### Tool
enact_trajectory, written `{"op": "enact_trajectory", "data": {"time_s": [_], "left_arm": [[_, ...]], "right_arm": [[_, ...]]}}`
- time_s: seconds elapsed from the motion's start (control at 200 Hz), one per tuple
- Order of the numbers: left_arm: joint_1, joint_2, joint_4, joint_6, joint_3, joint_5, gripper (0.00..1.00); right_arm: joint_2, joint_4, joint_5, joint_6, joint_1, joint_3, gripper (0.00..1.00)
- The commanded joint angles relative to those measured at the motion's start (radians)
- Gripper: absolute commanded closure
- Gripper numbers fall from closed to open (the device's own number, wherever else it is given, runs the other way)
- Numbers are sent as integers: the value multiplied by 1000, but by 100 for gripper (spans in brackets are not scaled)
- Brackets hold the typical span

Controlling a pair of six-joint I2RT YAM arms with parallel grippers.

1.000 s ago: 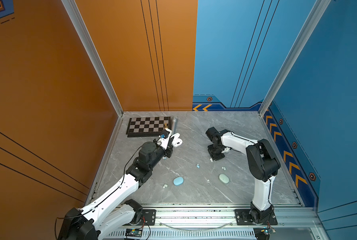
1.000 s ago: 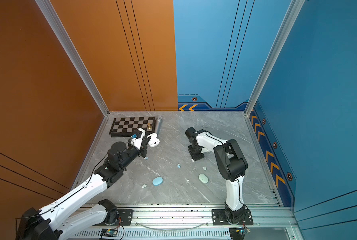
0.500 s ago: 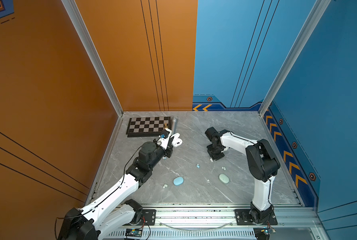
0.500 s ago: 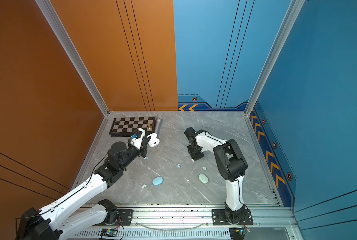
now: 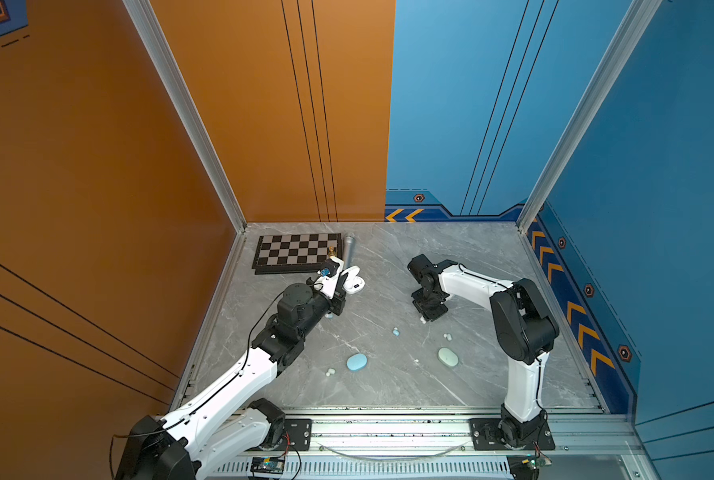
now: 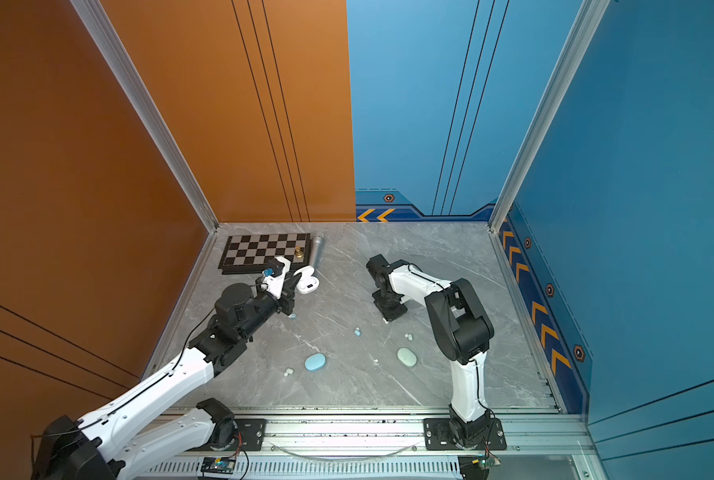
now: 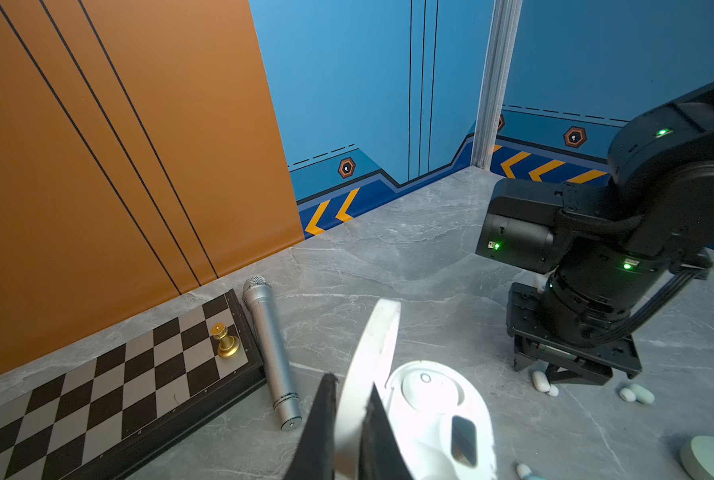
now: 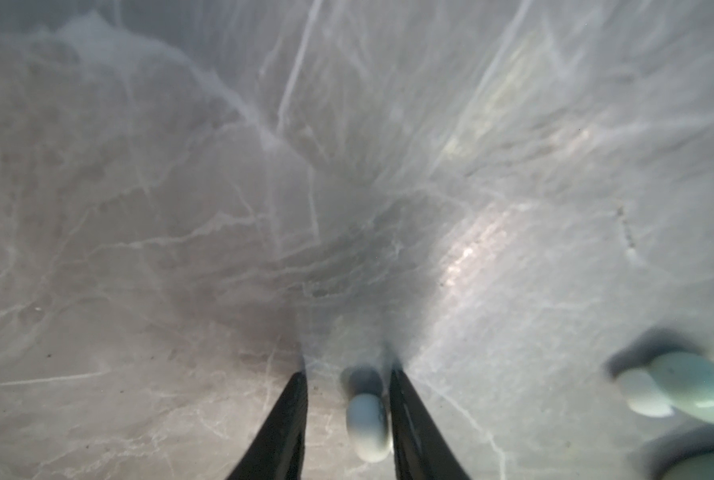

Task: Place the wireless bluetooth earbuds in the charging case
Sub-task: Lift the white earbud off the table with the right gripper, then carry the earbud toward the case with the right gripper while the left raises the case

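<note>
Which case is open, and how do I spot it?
Find the chessboard in the far left corner, silver microphone alongside. The white case sits at the microphone's near end, lid pinched by the left gripper. Unlike the closed blue case and green case, it stands open.

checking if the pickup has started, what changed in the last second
The right tool opened its jaws a little, a white earbud lying between them on the table; its arm barely shifted. The left tool stays shut on the white case's lid; everything else is unmoved.
</note>
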Motion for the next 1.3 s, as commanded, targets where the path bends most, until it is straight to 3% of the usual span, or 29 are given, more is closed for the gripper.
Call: {"op": "enact_trajectory", "data": {"time_s": [0.0,0.611,0.981,1.111,1.296], "left_arm": [[9,-23,8,5,-10,-11,100],[3,-46,8,4,-28,-28,100],[1,-37,10,-21,-36,-22,100],[-11,-12,16,-38,-30,1,100],[-25,39,34,-43,1,24,100]], "right_arm": [[58,-65,-7,-57,13,1,64],[84,-118,-20,-117,19,41,72],[107,-134,-19,-122,17,51,82],[97,-133,12,-194,11,84,86],[13,-113,17,-411,-21,139,88]]}}
